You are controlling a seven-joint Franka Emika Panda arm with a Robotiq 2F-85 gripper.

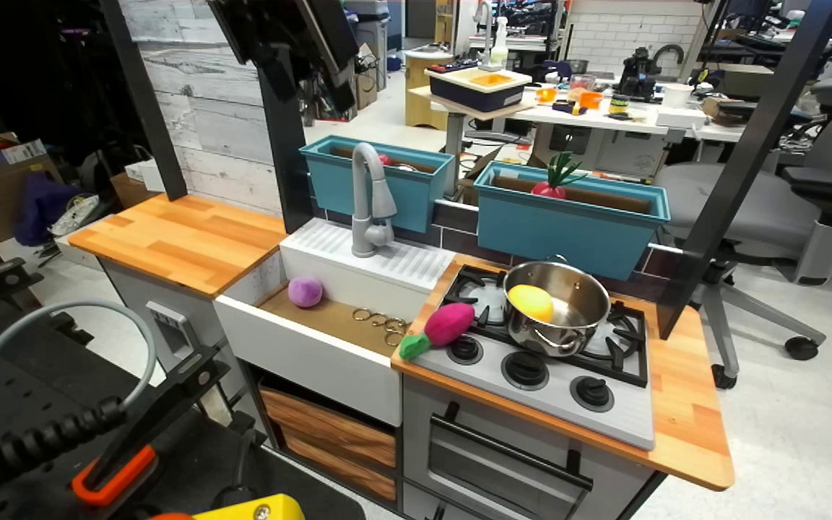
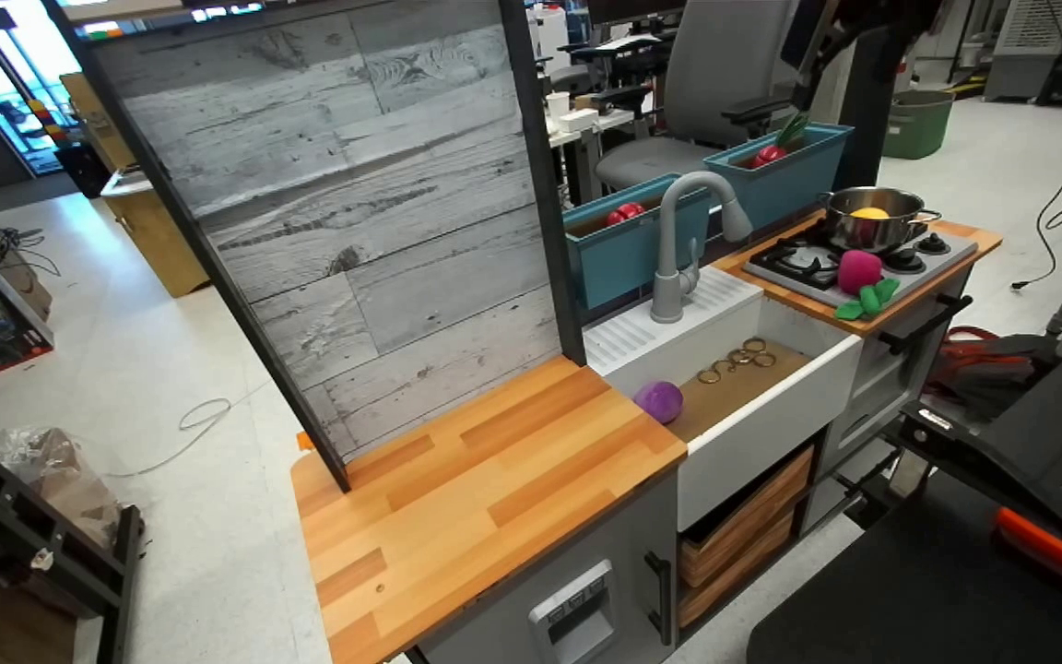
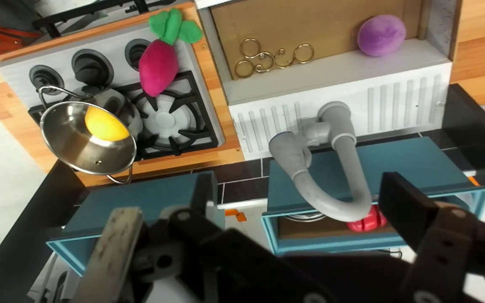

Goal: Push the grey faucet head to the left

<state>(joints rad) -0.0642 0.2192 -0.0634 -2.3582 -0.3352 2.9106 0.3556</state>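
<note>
The grey faucet head (image 1: 384,199) hangs at the end of the arched spout, on a short base at the back of the white sink. It also shows in an exterior view (image 2: 736,221), bent toward the stove side. In the wrist view the faucet head (image 3: 286,151) points up and left, with the arch between the fingers in the picture. My gripper (image 3: 301,191) is open and empty. In an exterior view the gripper (image 1: 313,90) is high up, above and apart from the faucet.
Blue planters (image 1: 568,224) stand behind the sink and stove. A steel pot (image 1: 557,336) with a yellow object and a pink plush vegetable (image 1: 448,325) are on the stove. A purple ball (image 1: 305,292) and gold rings (image 1: 380,320) lie in the sink. A dark post (image 1: 282,130) rises near the faucet.
</note>
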